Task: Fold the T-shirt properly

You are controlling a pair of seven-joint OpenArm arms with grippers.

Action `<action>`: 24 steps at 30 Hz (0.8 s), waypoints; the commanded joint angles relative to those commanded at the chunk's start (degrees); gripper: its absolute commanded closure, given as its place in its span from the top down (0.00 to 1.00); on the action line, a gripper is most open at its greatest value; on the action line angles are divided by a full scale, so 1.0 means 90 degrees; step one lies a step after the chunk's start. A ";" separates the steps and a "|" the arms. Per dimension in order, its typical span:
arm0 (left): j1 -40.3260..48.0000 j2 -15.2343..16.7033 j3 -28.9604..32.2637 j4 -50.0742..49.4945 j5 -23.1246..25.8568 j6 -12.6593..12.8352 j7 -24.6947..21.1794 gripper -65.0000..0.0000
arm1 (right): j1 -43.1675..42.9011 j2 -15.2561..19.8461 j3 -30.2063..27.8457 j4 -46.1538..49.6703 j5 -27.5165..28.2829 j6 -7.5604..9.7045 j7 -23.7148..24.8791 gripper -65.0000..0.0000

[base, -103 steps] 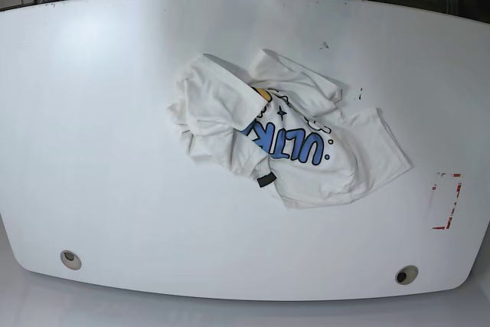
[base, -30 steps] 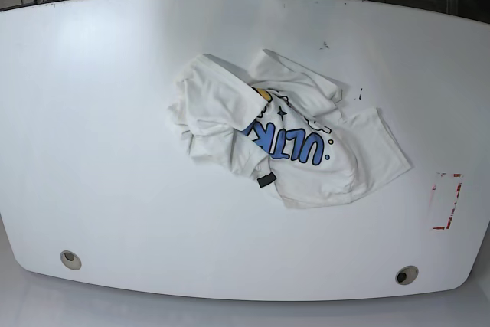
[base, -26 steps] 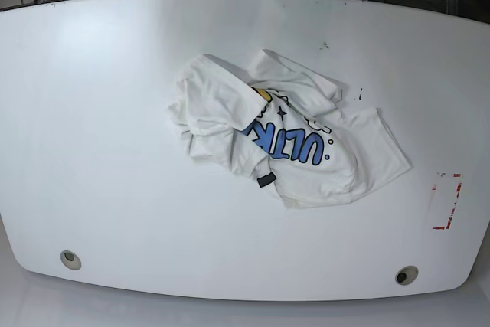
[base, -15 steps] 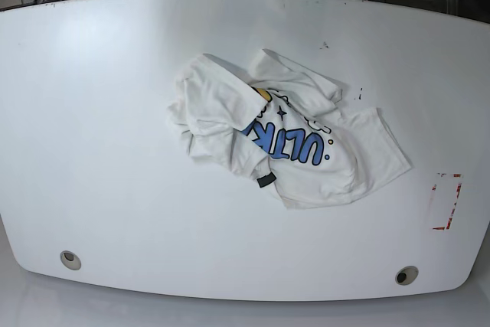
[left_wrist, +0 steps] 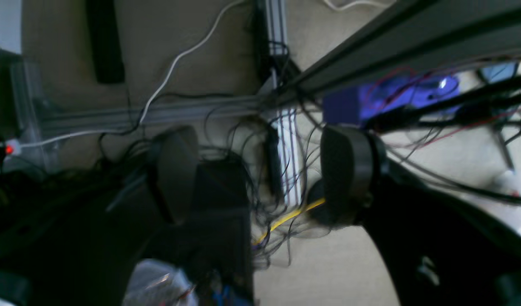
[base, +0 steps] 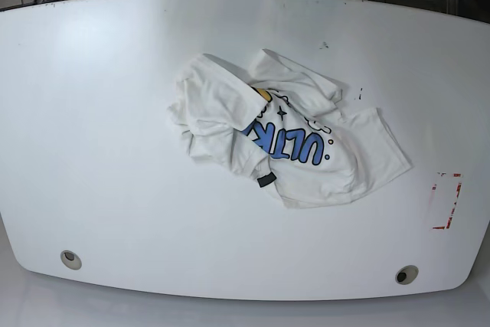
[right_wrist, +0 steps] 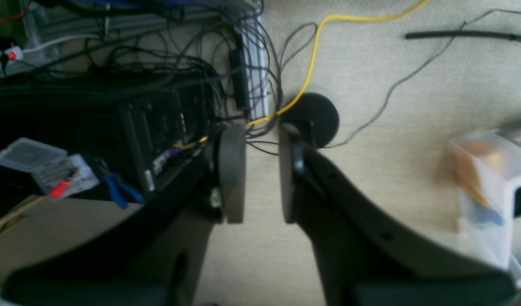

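Near the middle of the broad white tabletop point(base: 115, 151), a shade toward three o'clock, lies the crumpled white cotton T-shirt point(base: 291, 139), bunched in loose folds with blue block lettering point(base: 289, 143) showing face up, a small yellow patch point(base: 262, 94) at its twelve o'clock side and a small dark neck label point(base: 266, 180) at six o'clock. Neither arm reaches over the table. The left gripper point(left_wrist: 260, 174) hangs above tangled floor cables, fingers spread wide and empty. The right gripper point(right_wrist: 262, 170) hovers over beige carpet point(right_wrist: 371, 106), fingers narrowly apart, holding nothing, a yellow cable point(right_wrist: 315, 46) at twelve o'clock.
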 joint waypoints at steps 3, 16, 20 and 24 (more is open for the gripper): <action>0.0139 -0.0023 -0.0042 0.0308 0.0027 0.0006 0.0019 0.64 | 0.0000 0.0038 0.0107 0.0223 0.0037 0.0027 0.0021 0.20; 0.0494 0.0019 -0.0134 0.1723 0.0088 0.0009 -0.0051 0.65 | 0.0000 0.0098 0.0192 0.1274 0.0000 0.0064 -0.0128 0.20; 0.0482 0.0027 -0.0289 0.2034 0.0125 0.0010 -0.0065 0.64 | 0.0000 0.0078 0.0360 0.1480 0.0004 0.0061 -0.0139 0.20; 0.0432 0.0054 -0.0509 0.2265 0.0129 0.0012 -0.0084 0.64 | 0.0000 0.0045 0.0601 0.1702 0.0053 0.0061 -0.0135 0.21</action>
